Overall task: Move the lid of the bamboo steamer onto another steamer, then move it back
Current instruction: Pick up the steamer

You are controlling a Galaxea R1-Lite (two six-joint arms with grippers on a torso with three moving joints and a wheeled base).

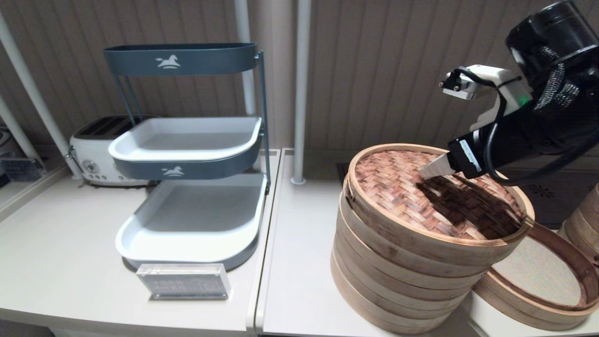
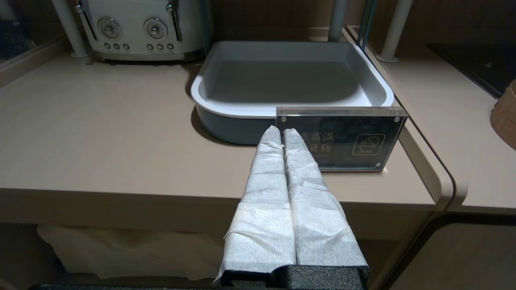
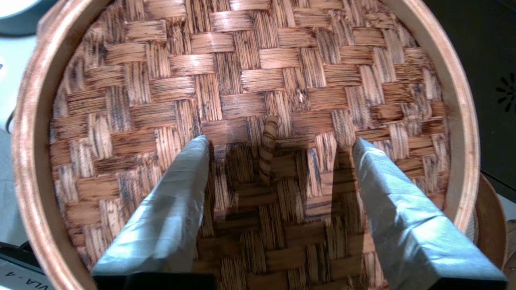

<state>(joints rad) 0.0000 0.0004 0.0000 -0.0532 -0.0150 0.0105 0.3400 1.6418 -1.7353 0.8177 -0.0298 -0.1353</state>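
Observation:
The bamboo steamer lid [image 1: 398,196], reddish-brown woven with a pale band rim, lies on top of the tall stack of pale bamboo tiers [image 1: 398,285], a little askew. My right gripper [image 1: 430,171] hovers just over the lid's middle. In the right wrist view this gripper [image 3: 281,140] is open, its taped fingers [image 3: 177,193] on either side of the small centre loop [image 3: 268,149] and nothing between them. The lid [image 3: 258,72] fills that view. My left gripper [image 2: 282,131] is shut on nothing, parked low before the counter's front edge.
A low steamer [image 1: 578,267] with a dark inner rim and pale liner stands right of the stack. More bamboo tiers [image 1: 585,220] show at the far right edge. A three-tier rack [image 1: 187,154], a toaster [image 1: 93,150] and an acrylic sign [image 1: 184,281] stand on the left.

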